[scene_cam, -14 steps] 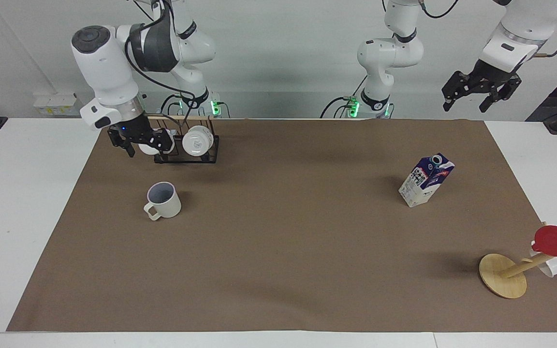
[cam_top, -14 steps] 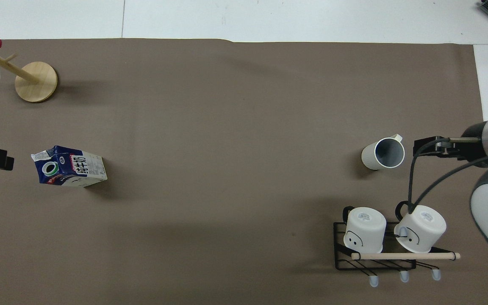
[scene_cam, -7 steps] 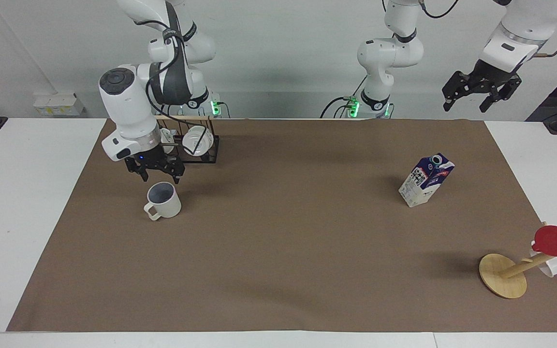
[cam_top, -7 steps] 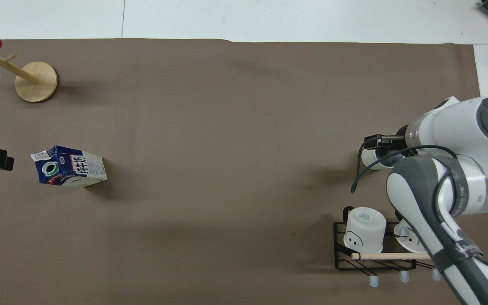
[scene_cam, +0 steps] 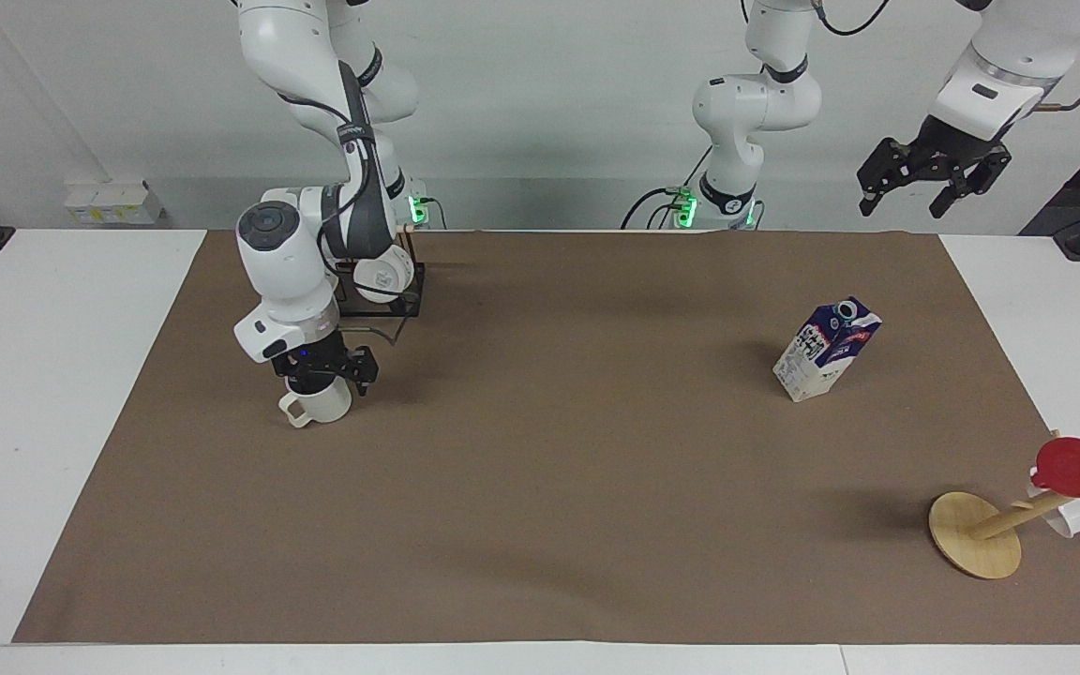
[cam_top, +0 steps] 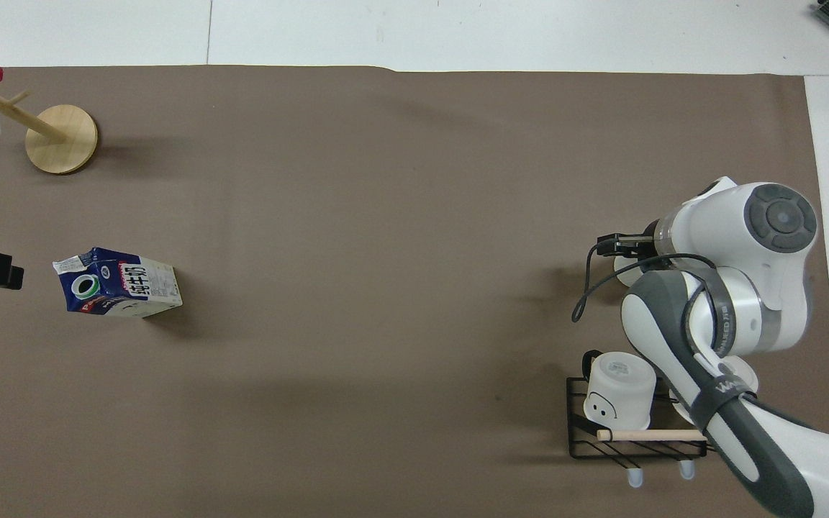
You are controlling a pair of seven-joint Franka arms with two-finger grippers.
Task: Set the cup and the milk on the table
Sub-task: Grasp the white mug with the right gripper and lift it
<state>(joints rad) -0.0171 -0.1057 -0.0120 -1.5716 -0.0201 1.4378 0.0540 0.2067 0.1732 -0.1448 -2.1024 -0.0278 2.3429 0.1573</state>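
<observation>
High facing camera, steep overhead camera, sharing brown mat [scene_cam: 540, 487]

This looks like a robot lab, not a home. Two big white robot arms stand at the top of the frame by a bare white wall, with black cables and small green lights at their feet. The white tabletop [scene_cam: 52, 394] is wide and plain, with a brown mat [scene_cam: 540, 487] spread over most of it.

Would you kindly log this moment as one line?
right claw: open, down at cup | left claw: open, waiting | milk: upright on mat
</observation>
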